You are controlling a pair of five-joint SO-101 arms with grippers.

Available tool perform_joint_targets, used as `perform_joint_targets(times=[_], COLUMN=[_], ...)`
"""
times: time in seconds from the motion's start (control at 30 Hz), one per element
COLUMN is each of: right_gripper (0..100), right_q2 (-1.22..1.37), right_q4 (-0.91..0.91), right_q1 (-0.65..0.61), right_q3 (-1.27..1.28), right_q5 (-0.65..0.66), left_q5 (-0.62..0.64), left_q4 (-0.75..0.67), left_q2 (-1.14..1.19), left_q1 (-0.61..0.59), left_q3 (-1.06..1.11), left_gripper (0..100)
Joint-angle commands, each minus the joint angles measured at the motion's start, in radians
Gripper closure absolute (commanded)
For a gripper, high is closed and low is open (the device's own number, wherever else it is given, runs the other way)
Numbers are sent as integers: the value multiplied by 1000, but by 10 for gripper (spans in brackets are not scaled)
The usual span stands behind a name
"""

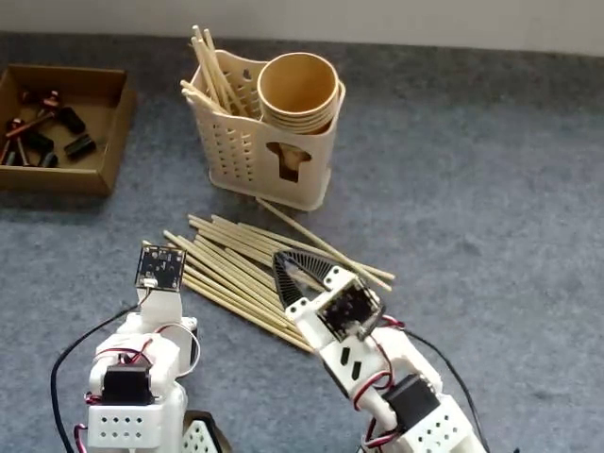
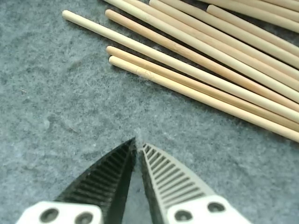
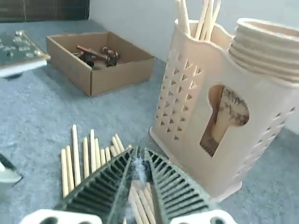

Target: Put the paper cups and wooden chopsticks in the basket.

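From my seat, the left tool (image 2: pixel 138 143) sits low over the grey desk (image 1: pixel 491 236) with its 2 ribbed jaws closed tip to tip on nothing, just short of the near ends of the loose chopsticks (image 1: pixel 247 274). The right tool (image 3: pixel 138 152) is right above the middle of that same pile. Its jaws meet at the tips too, and I can see sticks lying under them, but I cannot make out 1 pinched between them, so I take it as closed and empty.

The loose chopsticks lie flat on the desk in a rough fan, side by side and partly overlapping, between the 2 arms and the basket (image 1: pixel 236 156). 1 stick at the far edge of the pile runs up close to the basket's foot. The basket stands upright just beyond. A stack of paper cups (image 1: pixel 298 90) is nested in one compartment, and a bundle of upright chopsticks (image 1: pixel 212 71) leans in the other. I see no cup left on the desk.

My reading is that the cups are done and this is the chopstick step, with most of the sticks yet to go. Next, the right tool needs to open, drop onto a stick and close across it, then lift it clear.

Off to the far side sits a cardboard box (image 1: pixel 113 132) of small parts, well apart from all this.
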Motion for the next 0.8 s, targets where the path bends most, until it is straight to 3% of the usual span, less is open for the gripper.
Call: perform_joint_targets(times=[0.0,0.77], right_gripper=[993,993], right_q2=[-56,-48], right_q4=[-27,-27], right_q1=[-1,-1], right_q3=[58,73], right_q5=[-3,0], left_q5=[-3,-3], left_q4=[8,8], left_q2=[-4,-4], left_q1=[5,5], left_q3=[19,19], left_gripper=[994,994])
